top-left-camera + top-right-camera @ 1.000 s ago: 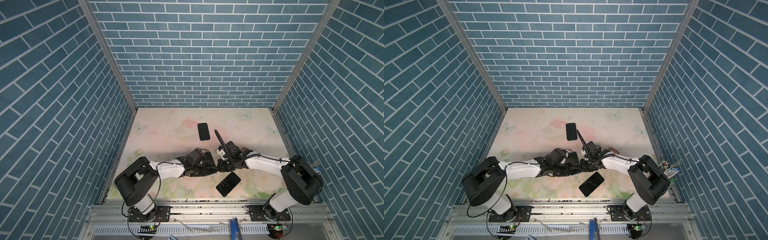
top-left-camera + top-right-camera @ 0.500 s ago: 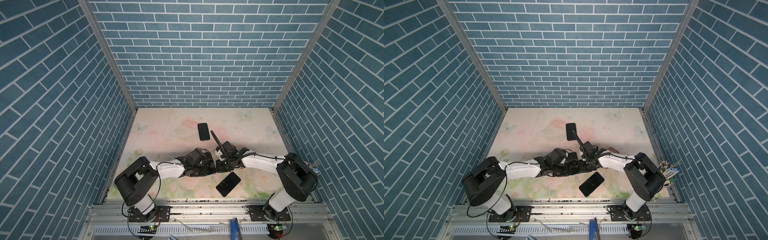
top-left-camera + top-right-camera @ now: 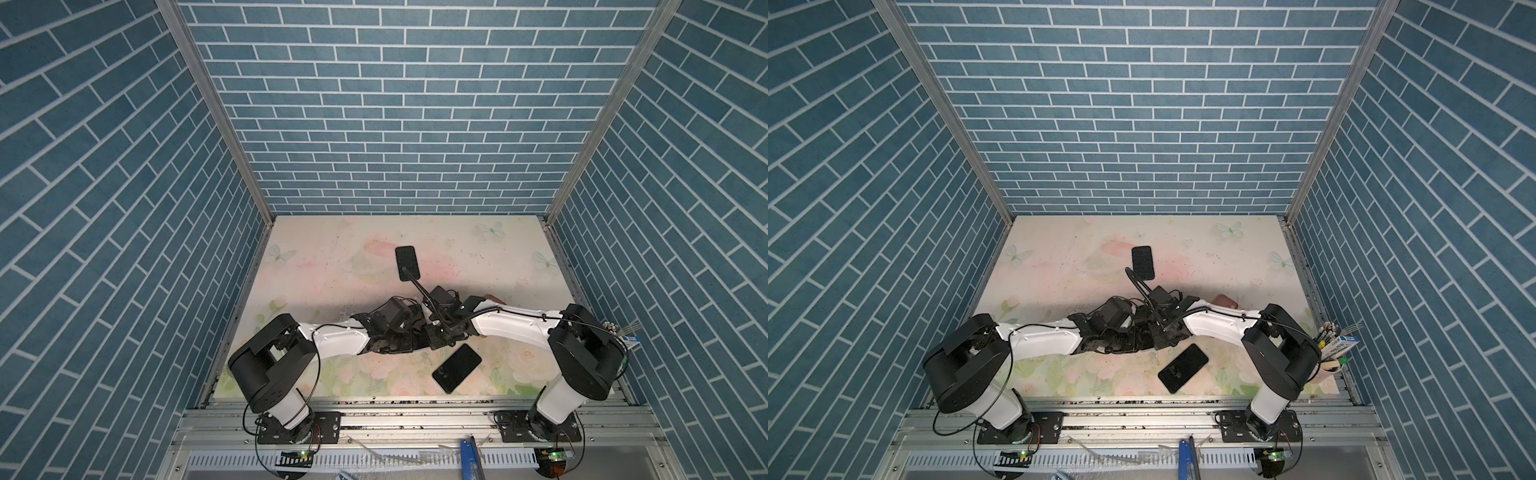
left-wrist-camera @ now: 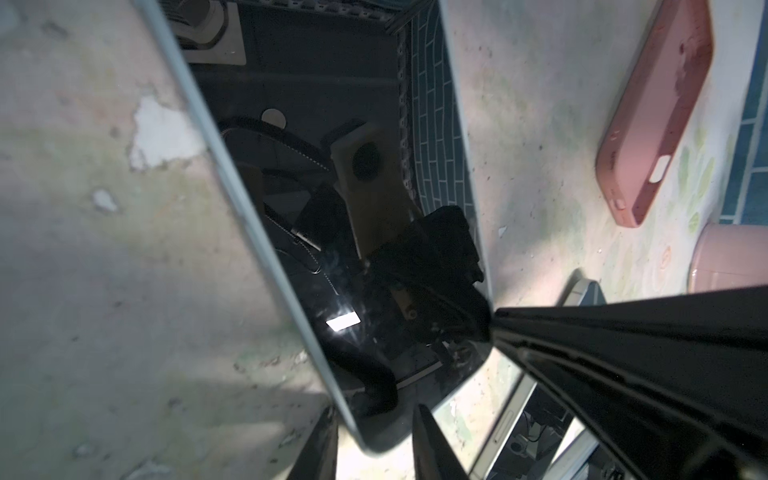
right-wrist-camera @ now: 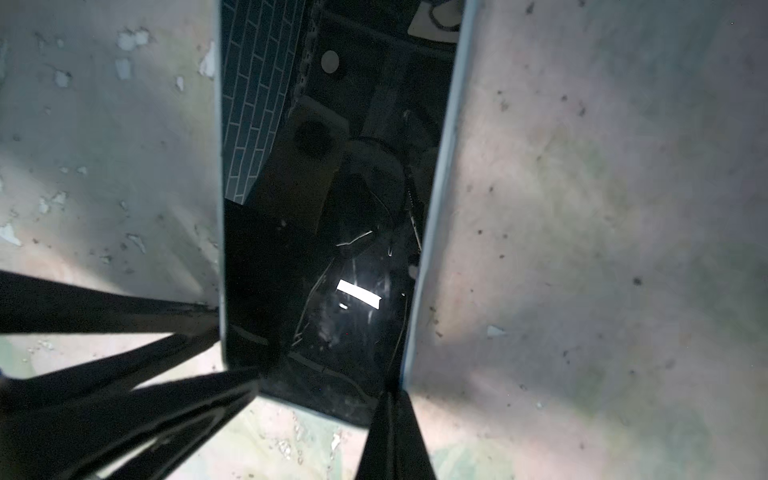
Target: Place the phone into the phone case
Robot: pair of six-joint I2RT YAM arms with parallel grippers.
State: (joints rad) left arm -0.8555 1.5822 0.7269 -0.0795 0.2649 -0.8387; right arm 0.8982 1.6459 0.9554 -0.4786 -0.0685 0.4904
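left gripper (image 4: 372,409) clamps the phone (image 4: 353,208) by its lower end, phone leaning toward 11 o'clock; right gripper (image 5: 390,399), closed tight, touches its edge.

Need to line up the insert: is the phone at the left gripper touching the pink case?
Apart. The left wrist view shows bare table mat between the phone and the pink case.

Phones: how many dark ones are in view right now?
3: far phone at the mat's back, near phone by its front edge, held phone in the left end effector. Others may hide under the arms.
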